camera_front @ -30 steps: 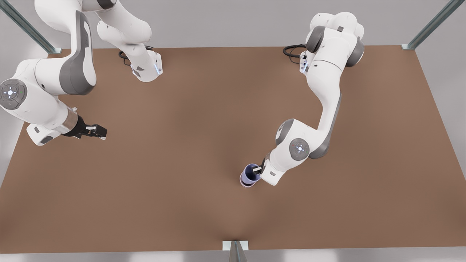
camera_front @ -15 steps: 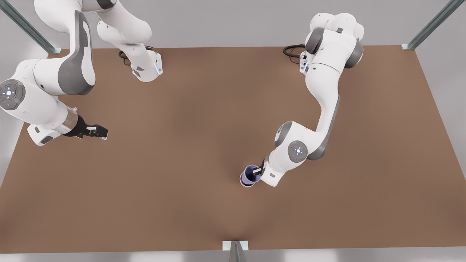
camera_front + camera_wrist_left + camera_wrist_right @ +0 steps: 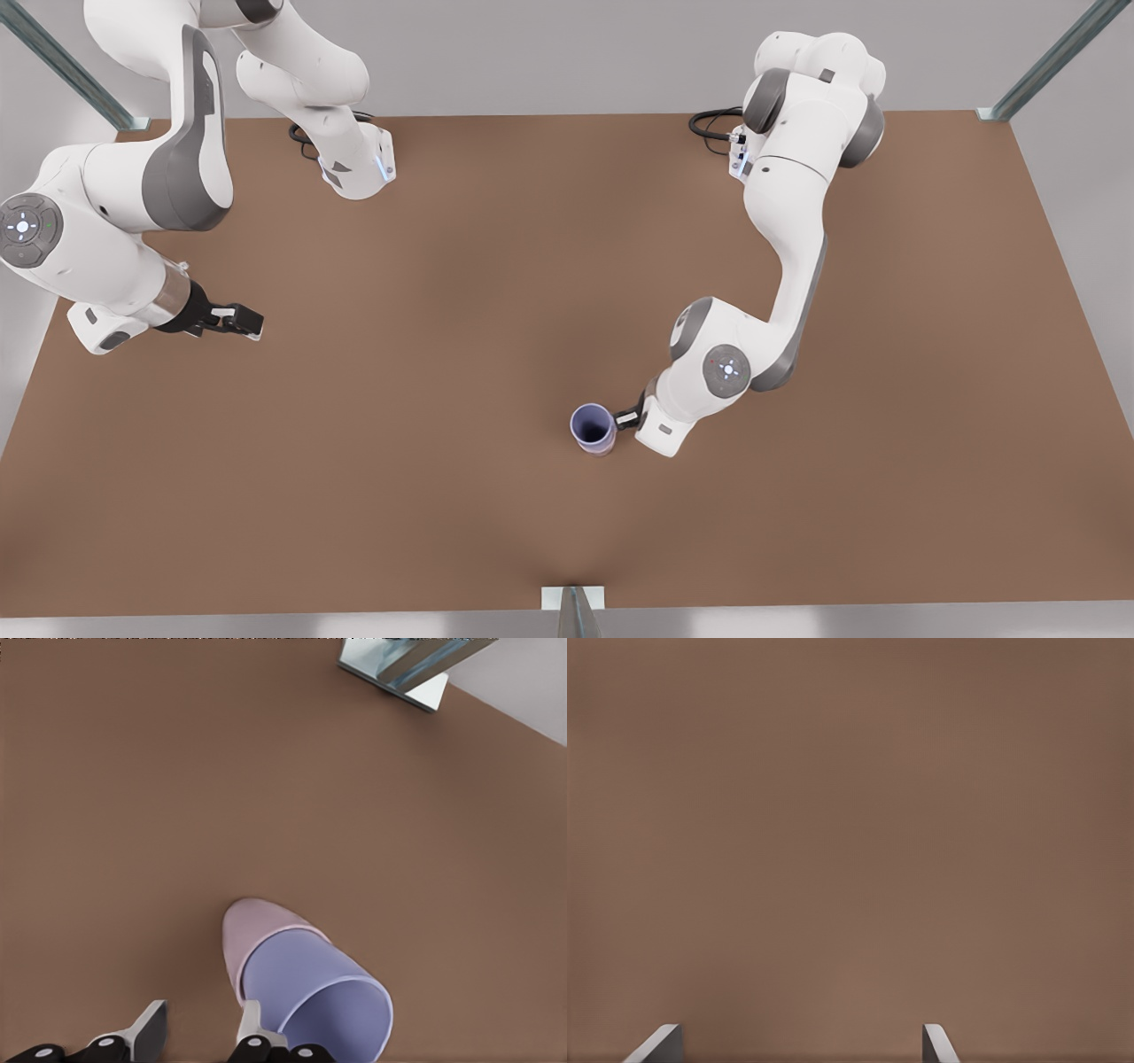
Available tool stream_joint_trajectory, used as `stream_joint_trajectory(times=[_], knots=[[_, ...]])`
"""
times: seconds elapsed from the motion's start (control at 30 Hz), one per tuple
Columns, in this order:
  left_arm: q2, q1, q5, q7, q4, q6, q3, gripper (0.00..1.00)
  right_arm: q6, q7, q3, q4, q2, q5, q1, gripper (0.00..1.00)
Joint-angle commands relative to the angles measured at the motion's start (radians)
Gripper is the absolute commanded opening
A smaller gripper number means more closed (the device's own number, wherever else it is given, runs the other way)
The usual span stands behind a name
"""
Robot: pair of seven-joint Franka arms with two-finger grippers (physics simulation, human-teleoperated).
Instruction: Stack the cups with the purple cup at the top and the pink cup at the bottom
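Lavender purple cup (image 3: 330,1004) sits nested inside the pink cup (image 3: 241,935) on the brown table (image 3: 461,372), at about five o'clock from the table's centre in the front view. The left gripper (image 3: 199,1028) is just beside the stack — fingers apart, holding nothing. The right gripper (image 3: 237,322) waits near nine o'clock, spread wide and empty.

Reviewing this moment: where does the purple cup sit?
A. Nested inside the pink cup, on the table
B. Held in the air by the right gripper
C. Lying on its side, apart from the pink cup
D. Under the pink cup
A: in the left wrist view the purple cup sits inside the pink cup, and the open left gripper is beside the stack, holding nothing.
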Motion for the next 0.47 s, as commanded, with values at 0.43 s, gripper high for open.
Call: stream_joint_trajectory(times=[0.43], knots=[[-0.531, 0.249, 0.266, 0.721, -0.295, -0.582, 0.064, 1.0, 0.0, 0.004, 0.0, 0.0, -0.001, 0.001, 0.0, 1.0]])
